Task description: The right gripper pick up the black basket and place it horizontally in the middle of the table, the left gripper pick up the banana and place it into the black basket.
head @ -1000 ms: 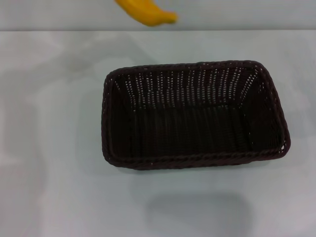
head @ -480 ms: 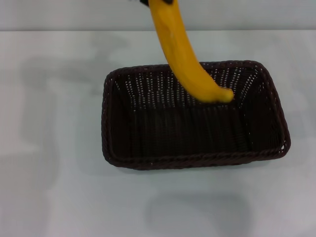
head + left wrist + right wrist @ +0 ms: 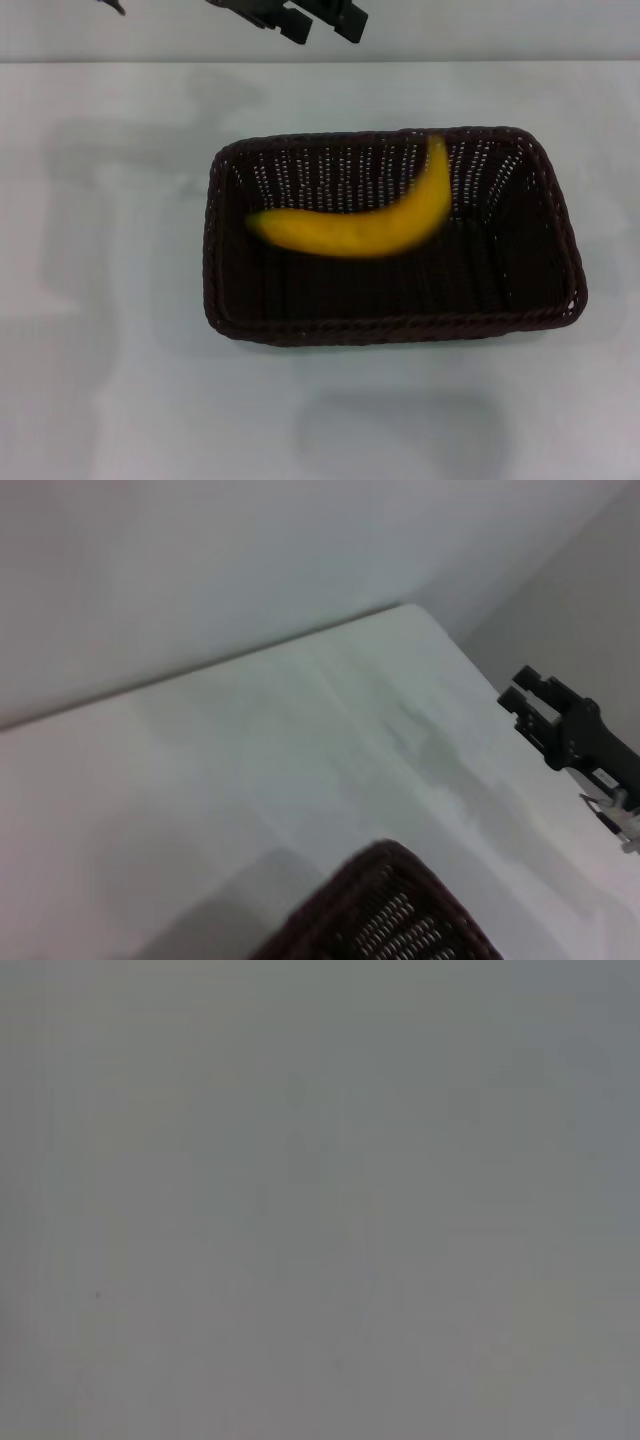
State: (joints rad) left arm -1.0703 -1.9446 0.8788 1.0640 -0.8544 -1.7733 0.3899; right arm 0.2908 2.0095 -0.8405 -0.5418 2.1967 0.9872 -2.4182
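Inside the black basket (image 3: 520,230) lies the banana (image 3: 355,225); above, the left tool (image 3: 322,22) gapes empty.

Just below the left gripper (image 3: 322,22), itself cut off by the head view's top edge, the banana (image 3: 352,221) shows blurred.

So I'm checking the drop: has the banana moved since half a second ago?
Yes. The banana was hanging steeply over the black basket rim; it now lies lengthwise inside, lower and further left, free of the left gripper above.
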